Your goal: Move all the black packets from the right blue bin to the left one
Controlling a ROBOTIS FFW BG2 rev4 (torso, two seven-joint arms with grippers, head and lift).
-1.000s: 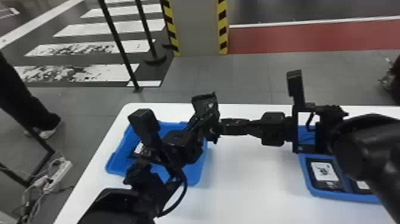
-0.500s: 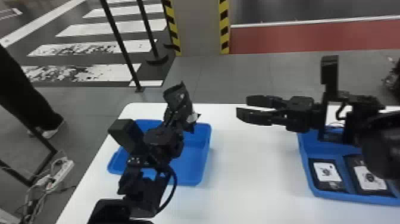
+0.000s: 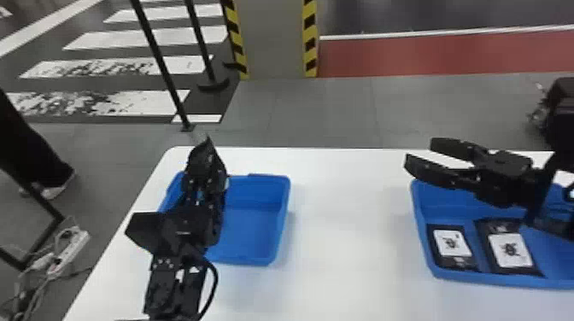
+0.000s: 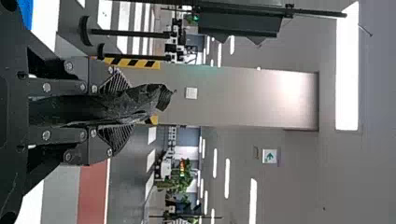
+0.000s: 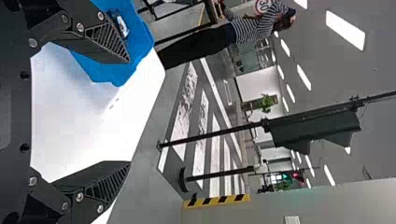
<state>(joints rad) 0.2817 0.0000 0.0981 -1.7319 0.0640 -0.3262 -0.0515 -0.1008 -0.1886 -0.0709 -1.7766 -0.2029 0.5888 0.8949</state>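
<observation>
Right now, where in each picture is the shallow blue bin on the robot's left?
Head view: the bin, left of centre, partly behind the left arm.
Left wrist view: a corner sliver, beside the white table.
Right wrist view: partly behind one finger of the right gripper.
Shared landmark: the grey pillar with yellow-and-black edges.

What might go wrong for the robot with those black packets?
The floppy black packet in the left gripper might slip out and miss the left bin, because it is held up high, not resting in it.

The open right gripper might bump the right bin if it comes down, since it hangs near that bin's edge.
</observation>
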